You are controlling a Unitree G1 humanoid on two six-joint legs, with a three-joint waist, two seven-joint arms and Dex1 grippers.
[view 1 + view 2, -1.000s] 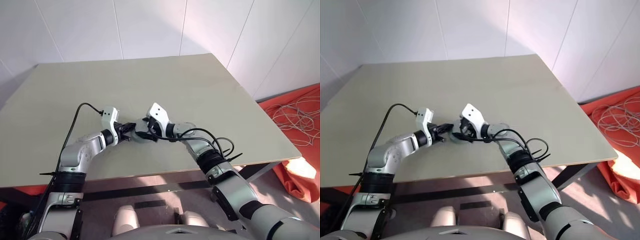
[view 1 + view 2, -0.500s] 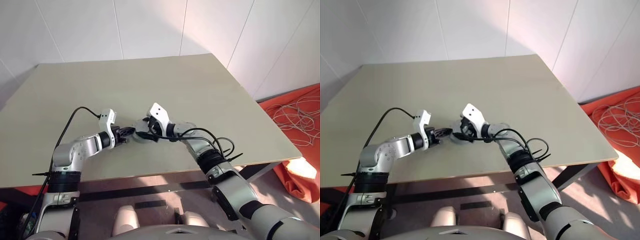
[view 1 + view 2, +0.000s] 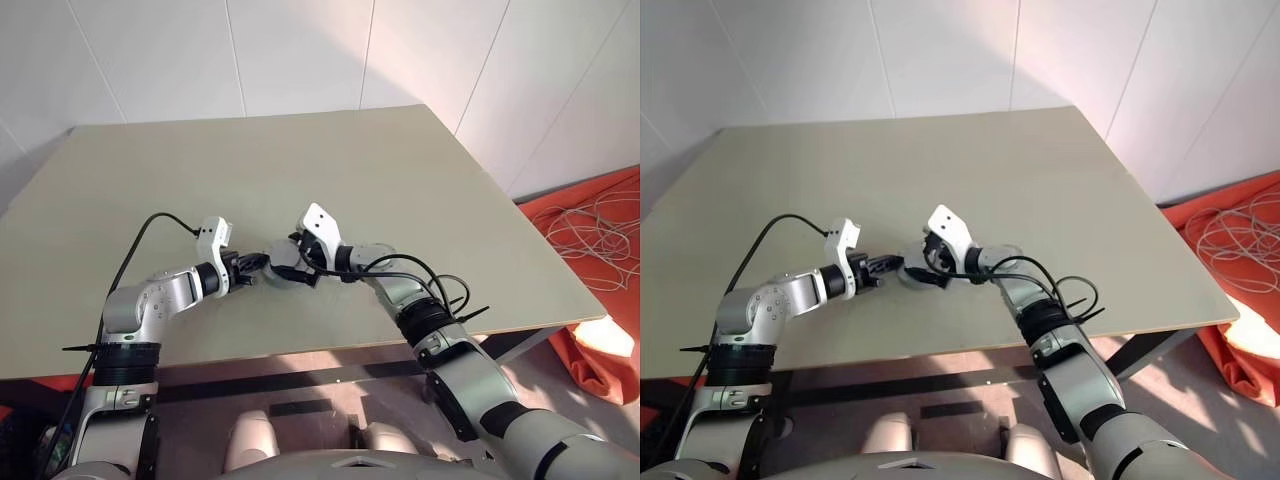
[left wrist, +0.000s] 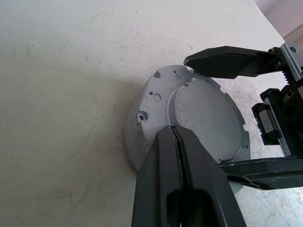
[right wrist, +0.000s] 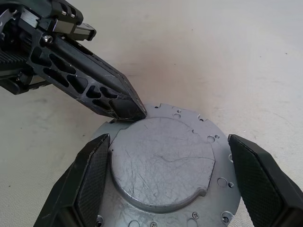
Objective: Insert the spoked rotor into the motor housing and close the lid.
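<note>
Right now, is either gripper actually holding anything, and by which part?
Nothing is held. The right gripper stands open astride the lid without clamping it; the shut left gripper only presses its tip on the lid's edge.

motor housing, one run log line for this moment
motor housing: on table, lid on | left gripper: shut, tips on lid | right gripper: open, straddling housing

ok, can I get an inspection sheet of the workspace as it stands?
Surface: beige tabletop, rectangular.
Job's things: round silver metal housing with a raised centre plate, lying on the table.
Clutter: nothing seen.
Grippers: left gripper shut, tips on the plate's edge; right gripper open, fingers flanking the housing.
Cables: black cable looping off the left arm; black cables along the right forearm.
Surroundings: white panelled wall; orange cloth with pale cords on the floor.
</note>
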